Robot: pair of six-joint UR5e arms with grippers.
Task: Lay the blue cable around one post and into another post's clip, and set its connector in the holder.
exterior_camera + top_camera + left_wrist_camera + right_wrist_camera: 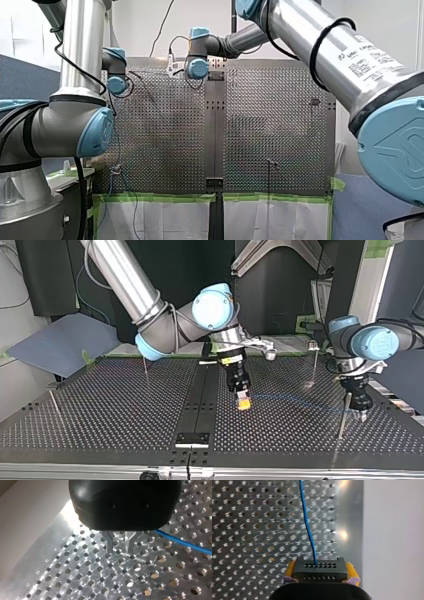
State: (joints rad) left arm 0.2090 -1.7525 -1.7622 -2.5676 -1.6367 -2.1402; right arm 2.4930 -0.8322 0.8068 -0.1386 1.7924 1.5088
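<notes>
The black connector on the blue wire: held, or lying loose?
Held: in the right wrist view the connector sits clamped between my right jaws' yellow pads, the blue cable running out ahead.

Two bright glare spots on the perforated table (348,512), top view dim, dark at the back

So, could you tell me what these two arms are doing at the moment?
My right claw grips the black connector between its yellow pads, low over the table, with the blue cable trailing from it. My left claw hangs open just above the holes, the cable passing beside it, ungripped.
</notes>
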